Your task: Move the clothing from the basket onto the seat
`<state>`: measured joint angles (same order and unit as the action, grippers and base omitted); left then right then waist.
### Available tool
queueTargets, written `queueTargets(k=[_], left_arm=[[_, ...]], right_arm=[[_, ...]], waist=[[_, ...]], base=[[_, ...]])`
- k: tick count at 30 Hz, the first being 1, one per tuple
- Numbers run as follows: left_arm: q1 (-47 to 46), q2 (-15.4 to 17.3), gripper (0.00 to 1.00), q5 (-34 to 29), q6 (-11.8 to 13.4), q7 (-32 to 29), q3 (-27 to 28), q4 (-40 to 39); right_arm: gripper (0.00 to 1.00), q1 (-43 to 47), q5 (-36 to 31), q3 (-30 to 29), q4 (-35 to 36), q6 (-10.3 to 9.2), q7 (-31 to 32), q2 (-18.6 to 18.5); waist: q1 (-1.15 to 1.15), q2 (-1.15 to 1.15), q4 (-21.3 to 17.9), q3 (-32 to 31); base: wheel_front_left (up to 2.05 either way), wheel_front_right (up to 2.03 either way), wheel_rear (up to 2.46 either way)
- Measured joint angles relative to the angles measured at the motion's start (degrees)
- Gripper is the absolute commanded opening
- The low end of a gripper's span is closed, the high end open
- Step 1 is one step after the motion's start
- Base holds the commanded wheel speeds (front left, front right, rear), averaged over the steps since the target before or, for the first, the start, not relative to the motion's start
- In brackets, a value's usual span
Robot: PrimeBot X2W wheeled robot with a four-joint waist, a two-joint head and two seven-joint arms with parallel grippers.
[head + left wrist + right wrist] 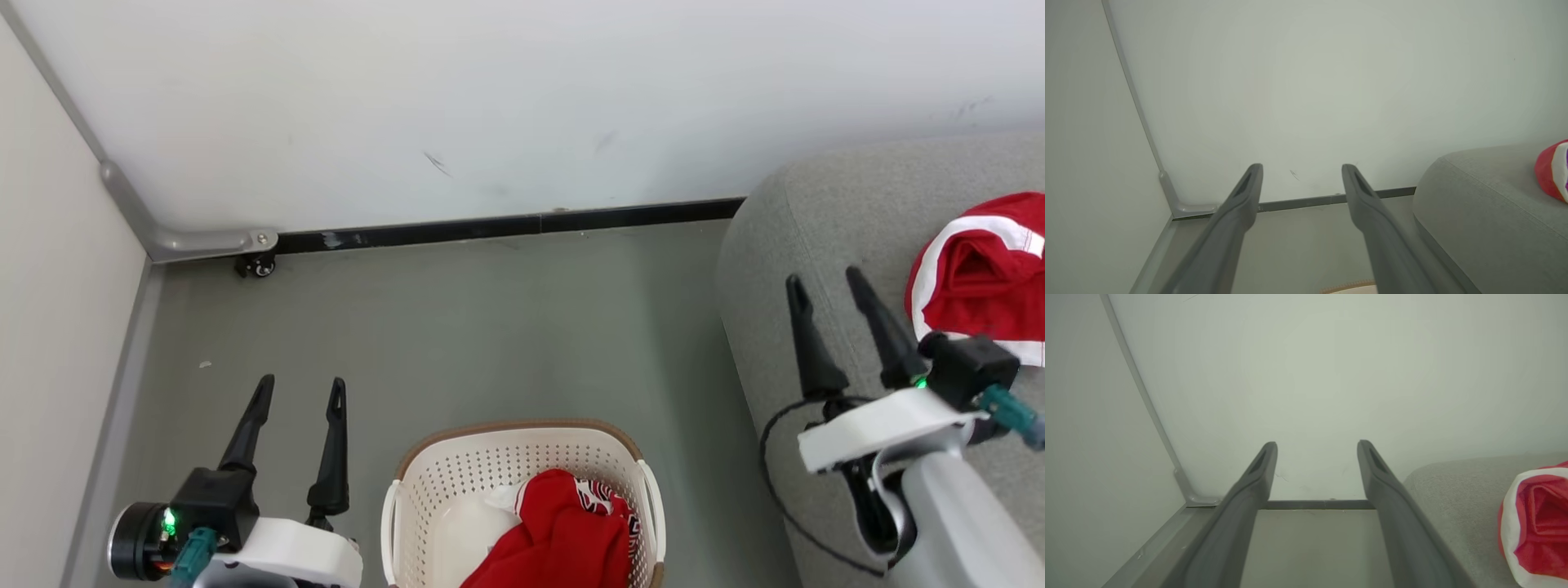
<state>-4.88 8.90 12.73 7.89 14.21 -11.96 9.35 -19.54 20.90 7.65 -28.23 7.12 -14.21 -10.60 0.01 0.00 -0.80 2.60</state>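
Left arm: the left gripper is held low at the lower left of the head view, over the floor, fingers spread, nothing grasped.
Right arm: the right gripper is seen over the seat's left edge, fingers spread and empty, pointed up the frame.
Clothing: a jersey is heaped in the basket at bottom centre; a red garment lies on the seat, just right of the right gripper.
Room: bare floor is left between basket and wall.
Cut off: basket, jersey and garment are cropped by frame edges.
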Motion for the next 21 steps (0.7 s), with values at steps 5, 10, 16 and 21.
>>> queueTargets(k=[5, 10, 16, 21], left_arm=[[0.32, -0.35, 1.0, -0.37, -0.01, 0.01, -0.7, 0.92], [0.4, -0.54, 1.0, -0.54, -0.25, 0.01, -1.24, 1.8], [0.86, -0.54, 1.0, -0.54, -0.43, 0.02, -1.48, 2.77], [1.15, -0.43, 1.0, -0.89, -0.44, 0.03, -1.6, 3.23]], right_arm=[[1.0, 4.45, -1.49, -0.77, 1.66, 0.0, 0.0, 2.35], [1.0, 7.9, -3.97, -3.63, 4.26, 0.0, 0.0, 4.37], [1.0, 12.63, -5.53, -5.52, 6.17, 0.0, 0.0, 6.14], [1.0, 14.61, -7.26, -5.58, 7.87, 0.0, 0.0, 6.81]], waist=[[0.0, 0.0, 0.86, -1.42], [0.0, 0.0, 1.47, -2.46], [0.0, 0.0, 1.81, -3.29], [0.0, 0.0, 1.75, -3.65]], base=[[0.0, 0.0, 0.0], [0.0, 0.0, 0.0], [0.0, 0.0, 0.0], [0.0, 0.0, 0.0]])
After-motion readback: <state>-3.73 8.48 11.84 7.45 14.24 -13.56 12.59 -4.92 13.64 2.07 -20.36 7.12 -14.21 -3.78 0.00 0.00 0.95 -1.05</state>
